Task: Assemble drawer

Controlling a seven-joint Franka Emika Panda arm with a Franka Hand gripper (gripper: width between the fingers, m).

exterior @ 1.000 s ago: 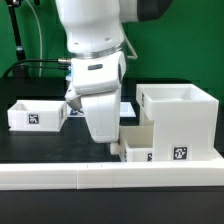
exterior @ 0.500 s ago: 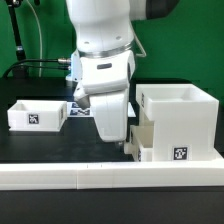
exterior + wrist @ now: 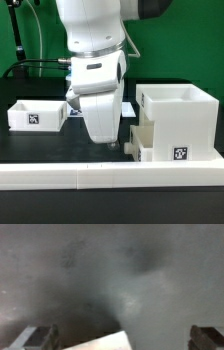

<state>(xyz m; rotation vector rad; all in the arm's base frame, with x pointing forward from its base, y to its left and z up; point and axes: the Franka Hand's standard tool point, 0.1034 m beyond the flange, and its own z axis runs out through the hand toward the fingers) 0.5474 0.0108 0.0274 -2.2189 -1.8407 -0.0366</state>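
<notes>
The tall white housing (image 3: pixel 185 108) stands at the exterior view's right. One shallow tray (image 3: pixel 160 146) with a tag sticks out of its left side, against the white rail. The other tray (image 3: pixel 35 114) lies at the exterior view's left. My gripper (image 3: pixel 113 145) hangs low over the dark table, just beside the near tray's left end. In the wrist view the two fingers (image 3: pixel 40 338) stand wide apart and hold nothing. A white corner of a part (image 3: pixel 108 341) shows between them, over blurred dark table.
The long white border rail (image 3: pixel 100 176) runs along the table's front edge. The marker board (image 3: pixel 128 108) lies behind my arm, mostly hidden. A black cable (image 3: pixel 40 64) and a green wall lie at the back.
The arm swung toward the exterior view's right and came back left. The near tray now sits further right, deeper in the housing. The left tray has not moved.
</notes>
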